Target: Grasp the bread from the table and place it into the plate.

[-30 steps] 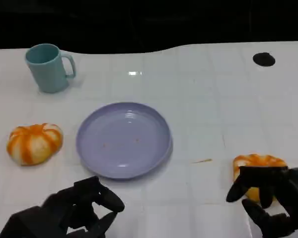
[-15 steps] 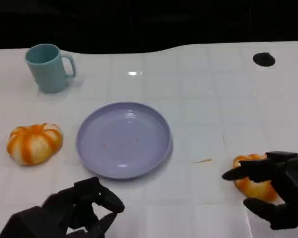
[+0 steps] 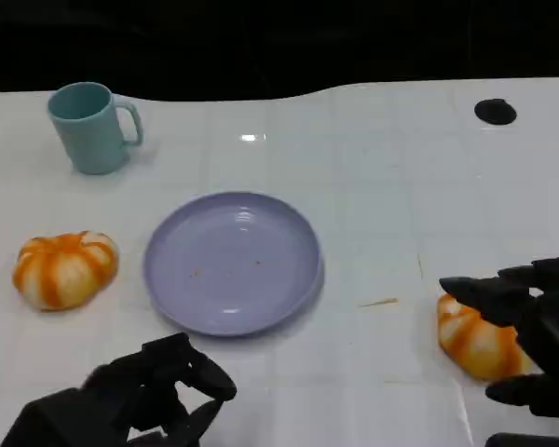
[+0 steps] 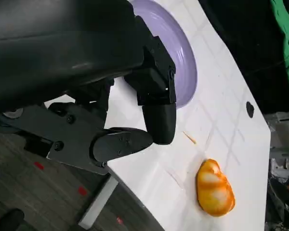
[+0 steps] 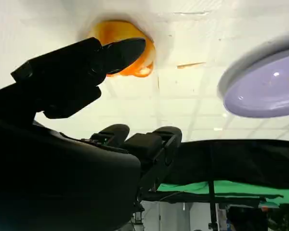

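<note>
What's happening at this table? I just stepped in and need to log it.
A humanoid robot is working on getting bread onto the purple plate, which has no bread in it yet. Its right hand hovers open around the bread roll at the table's right side, fingers spread, not gripping it. The left hand sits near the table's front edge holding nothing. A second roll lies left of the plate, and a teal mug stands behind it.

glossy bread, smooth plate
</note>
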{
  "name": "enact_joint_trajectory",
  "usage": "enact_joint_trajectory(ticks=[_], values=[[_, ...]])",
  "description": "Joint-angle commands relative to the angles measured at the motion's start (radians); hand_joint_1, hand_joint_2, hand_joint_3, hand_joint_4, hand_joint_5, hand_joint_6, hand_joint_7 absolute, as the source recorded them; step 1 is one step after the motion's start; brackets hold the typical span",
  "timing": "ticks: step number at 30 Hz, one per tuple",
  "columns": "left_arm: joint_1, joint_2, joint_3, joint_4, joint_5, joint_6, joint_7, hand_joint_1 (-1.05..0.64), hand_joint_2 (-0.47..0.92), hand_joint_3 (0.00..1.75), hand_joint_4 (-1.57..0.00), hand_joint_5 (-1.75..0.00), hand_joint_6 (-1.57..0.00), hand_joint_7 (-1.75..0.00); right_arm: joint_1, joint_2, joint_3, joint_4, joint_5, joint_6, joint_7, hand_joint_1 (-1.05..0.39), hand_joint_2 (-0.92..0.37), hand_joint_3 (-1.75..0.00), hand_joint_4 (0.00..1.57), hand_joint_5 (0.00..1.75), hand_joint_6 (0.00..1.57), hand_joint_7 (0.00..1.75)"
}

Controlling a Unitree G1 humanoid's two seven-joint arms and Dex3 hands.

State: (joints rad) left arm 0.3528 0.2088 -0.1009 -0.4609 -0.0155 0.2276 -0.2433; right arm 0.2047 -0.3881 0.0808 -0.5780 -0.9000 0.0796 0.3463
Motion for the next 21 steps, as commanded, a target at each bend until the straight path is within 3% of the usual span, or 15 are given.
enact_joint_trajectory(ticks=[1, 13, 21], values=[[-0.004, 0.002, -0.001, -0.006, 0.004, -0.003, 0.003, -0.26, 0.85, 0.58, -0.65, -1.75, -0.64, -1.28, -0.022, -0.014, 0.013, 0.017, -0.039, 0.019, 0.017, -0.43, -0.78, -0.01, 0.07, 0.41, 0.32, 0.0], [-0.006, -0.004, -0.004, -0.012, 0.005, 0.012, 0.005, -0.26, 0.82, 0.63, -0.64, -1.75, -0.64, -1.28, -0.124, -0.017, 0.08, 0.229, -0.067, 0.039, 0.008, -0.45, -0.85, -0.02, 0.07, 0.43, 0.31, 0.0], [0.005, -0.003, -0.003, -0.028, 0.003, 0.018, 0.002, -0.28, 0.8, 0.65, -0.64, -1.75, -0.64, -1.27, -0.215, 0.025, 0.118, 0.395, 0.02, 0.115, 0.039, -0.42, -0.91, -0.02, 0.09, 0.38, 0.34, 0.01]])
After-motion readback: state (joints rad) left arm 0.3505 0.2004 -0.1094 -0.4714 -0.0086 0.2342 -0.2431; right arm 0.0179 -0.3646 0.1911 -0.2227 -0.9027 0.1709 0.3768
